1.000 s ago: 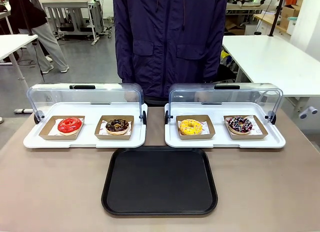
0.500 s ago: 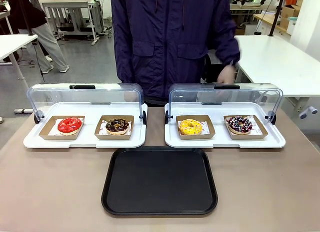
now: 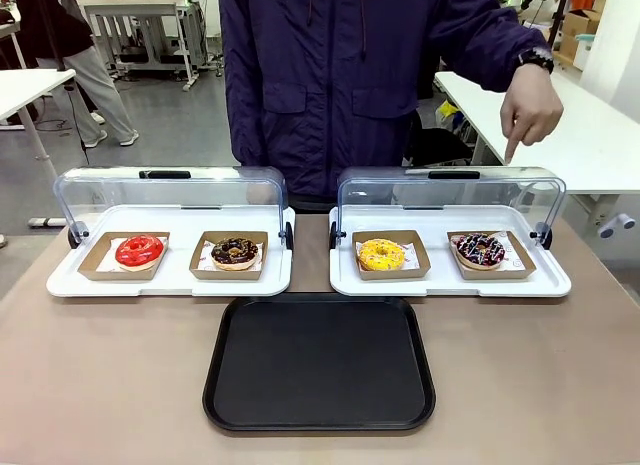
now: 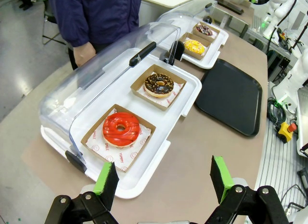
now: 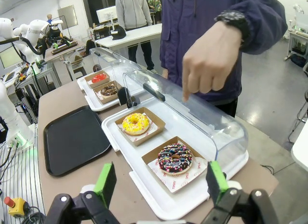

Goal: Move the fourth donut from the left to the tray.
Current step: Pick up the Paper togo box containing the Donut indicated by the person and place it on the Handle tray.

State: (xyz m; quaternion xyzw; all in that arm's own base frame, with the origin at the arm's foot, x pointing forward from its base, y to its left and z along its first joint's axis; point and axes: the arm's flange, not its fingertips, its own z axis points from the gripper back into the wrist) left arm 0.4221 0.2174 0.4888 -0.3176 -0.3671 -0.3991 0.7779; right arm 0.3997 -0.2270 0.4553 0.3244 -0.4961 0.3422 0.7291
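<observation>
Both the left gripper [image 4: 163, 178] and right gripper [image 5: 161, 183] are hanging open and empty while the striped chocolate donut [image 3: 481, 250], probably light, soft and sticky, is sitting beyond the far right corner of the tray [image 3: 320, 365], best taken by the rim of its cardboard holder [image 3: 523, 268].

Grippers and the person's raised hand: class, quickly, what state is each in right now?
Left black, green-padded gripper: jaws open, empty.
Right black, green-padded gripper: jaws open, empty.
Person's raised hand: pointing down, holding nothing.
</observation>
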